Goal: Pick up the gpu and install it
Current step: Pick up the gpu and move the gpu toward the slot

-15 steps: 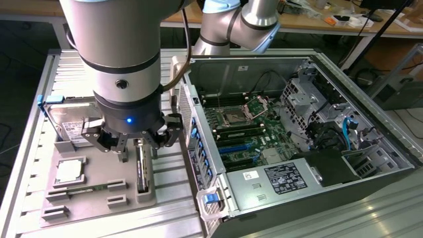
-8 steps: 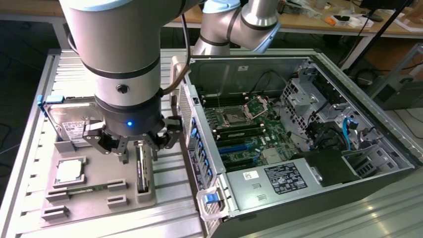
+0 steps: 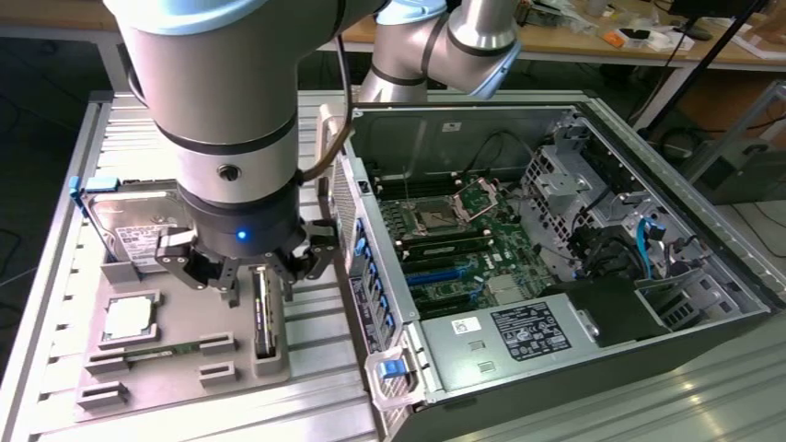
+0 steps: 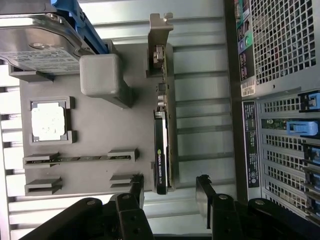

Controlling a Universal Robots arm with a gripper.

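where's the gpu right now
The gpu stands on edge in the grey tray, on the exterior view's left of the open computer case, directly beneath the open gripper.

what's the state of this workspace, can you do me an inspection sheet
surface: grey parts tray on a ribbed metal table
job's things: gpu standing on edge in the tray, not yet picked up; open computer case beside the tray
clutter: hard drive, processor, memory stick, all in the tray
grippers: gripper open, just above the gpu
cables: black and blue cables inside the case
surroundings: cluttered workbench behind
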